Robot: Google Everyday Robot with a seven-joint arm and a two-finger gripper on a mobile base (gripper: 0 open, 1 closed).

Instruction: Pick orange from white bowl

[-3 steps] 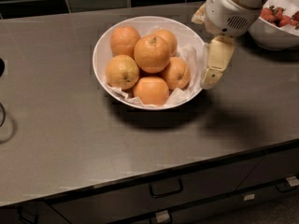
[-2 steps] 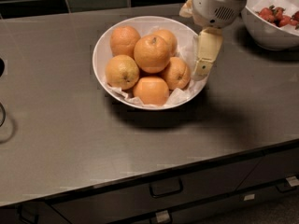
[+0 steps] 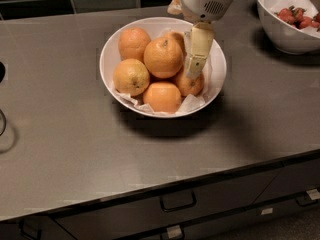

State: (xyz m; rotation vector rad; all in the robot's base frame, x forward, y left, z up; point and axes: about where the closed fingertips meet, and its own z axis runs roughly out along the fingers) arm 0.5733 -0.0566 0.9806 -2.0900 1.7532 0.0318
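The white bowl (image 3: 114, 53) with crumpled paper lining stands on the grey counter and holds several oranges. The largest, bright orange (image 3: 162, 58) sits on top in the middle. A paler yellowish one (image 3: 130, 77) lies at the left. My gripper (image 3: 196, 59) hangs over the right side of the bowl, just right of the big orange. Its cream finger (image 3: 198, 46) points down beside that orange, in front of a smaller orange (image 3: 190, 85).
A second white bowl (image 3: 280, 34) with red strawberries stands at the back right of the counter (image 3: 60, 134). The counter's front edge runs above drawers with handles (image 3: 177, 202). A dark tiled wall is behind.
My gripper has moved left from the bowl's right rim to over the bowl, beside the big orange. The oranges have not moved.
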